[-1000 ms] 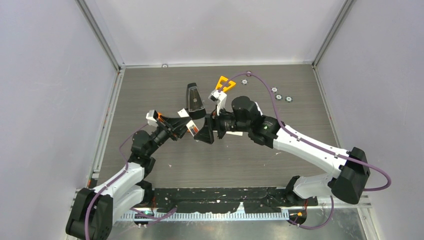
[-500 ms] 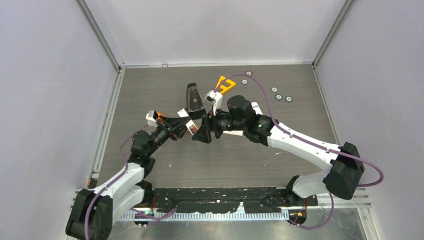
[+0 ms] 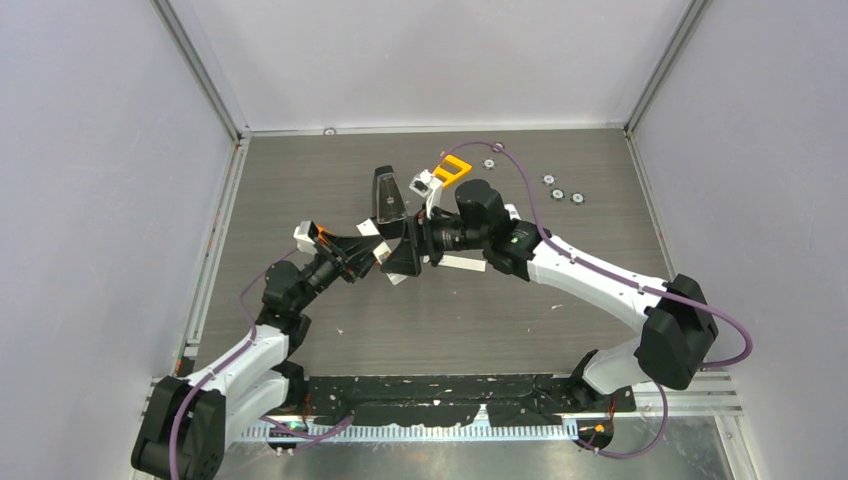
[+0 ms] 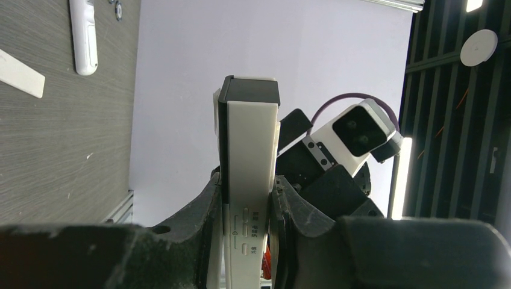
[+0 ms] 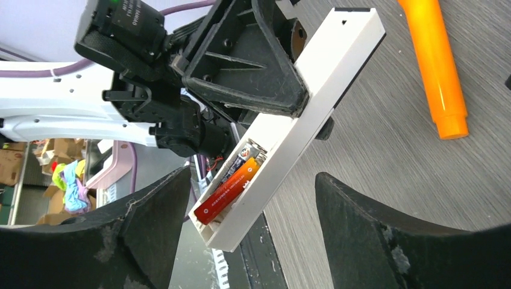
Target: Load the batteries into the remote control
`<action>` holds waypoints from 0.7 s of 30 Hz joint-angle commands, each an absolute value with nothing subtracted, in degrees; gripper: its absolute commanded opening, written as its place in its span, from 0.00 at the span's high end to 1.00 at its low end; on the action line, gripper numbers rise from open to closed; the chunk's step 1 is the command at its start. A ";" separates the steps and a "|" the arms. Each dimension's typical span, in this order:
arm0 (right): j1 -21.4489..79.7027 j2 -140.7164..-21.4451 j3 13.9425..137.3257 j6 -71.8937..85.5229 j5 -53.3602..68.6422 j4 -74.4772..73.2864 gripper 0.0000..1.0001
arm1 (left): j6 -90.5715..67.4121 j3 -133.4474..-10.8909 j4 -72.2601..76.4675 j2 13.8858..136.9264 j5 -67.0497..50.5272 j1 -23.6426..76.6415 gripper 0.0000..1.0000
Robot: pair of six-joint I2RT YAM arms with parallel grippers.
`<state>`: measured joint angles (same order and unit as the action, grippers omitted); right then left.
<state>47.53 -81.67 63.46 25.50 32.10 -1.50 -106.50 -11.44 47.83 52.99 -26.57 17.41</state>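
My left gripper is shut on a white remote and holds it off the table, tilted. In the right wrist view the remote has its battery bay open. An orange-red battery lies in the bay, with a dark battery beside it. A third battery does not show. My right gripper is open, with a finger on each side of the remote's bay end and no contact. It sits just right of the left gripper in the top view.
A second white remote and a flat white strip lie on the table. An orange tool lies behind my right wrist. Small silver discs lie at the back right. A black wedge-shaped piece is behind the grippers.
My right arm has shifted left and a little farther back, bringing its open gripper closer around the remote. The left arm and the remote have stayed still.
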 commanded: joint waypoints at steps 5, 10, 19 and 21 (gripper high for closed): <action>45.84 -80.04 63.64 28.13 43.19 8.39 0.10 | -106.08 -12.92 51.64 53.11 -27.25 17.53 1.00; 45.64 -79.50 62.78 28.26 44.05 8.25 0.10 | -105.95 -12.94 51.66 53.09 -27.10 17.53 1.00; 43.84 -79.24 60.13 29.45 45.77 9.61 0.31 | -106.54 -13.12 52.59 53.30 -27.40 17.58 1.00; 43.80 -79.61 60.12 29.57 45.79 9.58 0.36 | -106.61 -13.10 52.81 53.35 -27.47 17.58 1.00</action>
